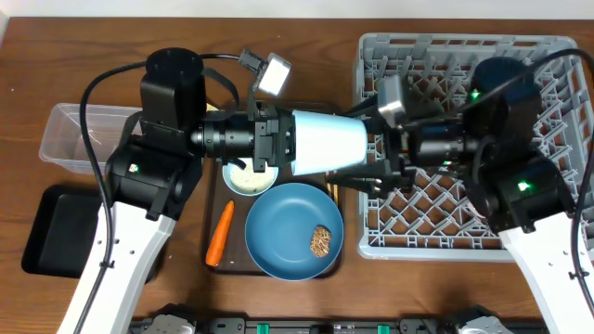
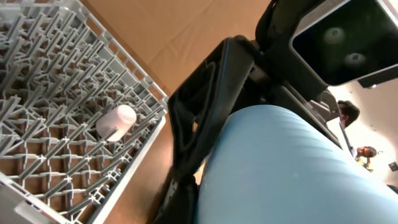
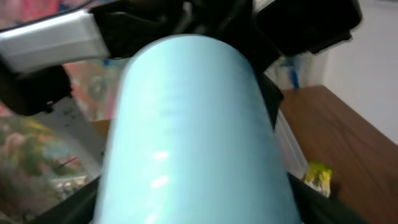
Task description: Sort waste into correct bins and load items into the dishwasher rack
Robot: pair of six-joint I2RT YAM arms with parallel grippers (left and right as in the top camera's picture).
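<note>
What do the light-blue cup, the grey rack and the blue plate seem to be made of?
The light-blue cup is probably plastic: satin finish, faint ridges, a dull highlight. The grey rack looks like moulded plastic, matte: thin lattice and pegs in one uniform colour. The blue plate is smooth and slightly glossy; whether ceramic or melamine, the look leaves open.

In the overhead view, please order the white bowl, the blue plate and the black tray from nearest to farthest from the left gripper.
From the left gripper, holding the light-blue cup:
1. white bowl, just below it in the picture
2. blue plate, lower still
3. black tray, far off at the left edge
</note>
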